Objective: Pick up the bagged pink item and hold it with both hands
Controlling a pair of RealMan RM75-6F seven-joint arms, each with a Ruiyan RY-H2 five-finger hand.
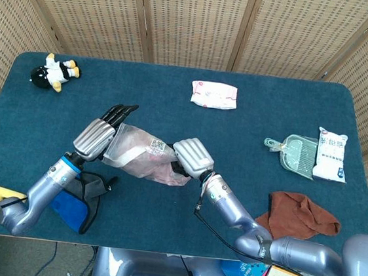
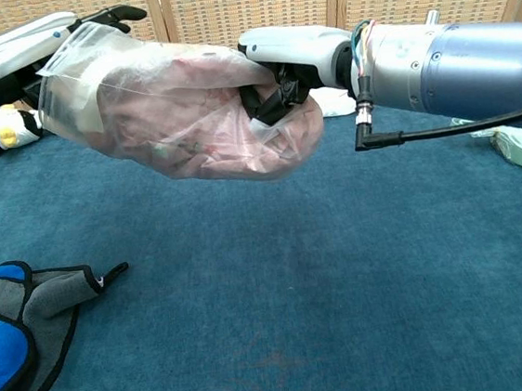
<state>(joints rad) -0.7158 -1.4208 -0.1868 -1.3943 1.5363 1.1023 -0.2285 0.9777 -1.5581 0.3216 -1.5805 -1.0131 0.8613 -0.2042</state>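
Woven rattan screens stand behind a table covered in dark teal cloth (image 1: 161, 228), and above its near-centre the clear plastic bag with a soft pink item inside (image 1: 144, 152) hangs off the surface between the 2 hands. From the chest view the bag is plainly lifted, with bare cloth beneath it. Left hand (image 1: 103, 133) lies along the bag's left end, its fingers stretched out nearly straight towards the far side; whether they press the plastic from underneath or only lie against it cannot be told. Right hand (image 1: 193, 157) has its dark fingers curled into the bag's right end, bunching the film, so it holds the bag. My judgement is that the load is light and limp: thin, slippery film over a squashy filling, likely to sag in the middle and slide if only pinched, so a hold at each end with a palm underneath looks safest. Elsewhere lie a small black-and-white plush toy (image 1: 56, 72) at the far left, a pink-and-white packet (image 1: 214, 94) far centre, a pale green dustpan (image 1: 295, 153) beside a white packet (image 1: 331, 155) on the right, a brown cloth (image 1: 301, 214) near right, and a grey-and-blue fabric piece (image 1: 80, 196) near left.
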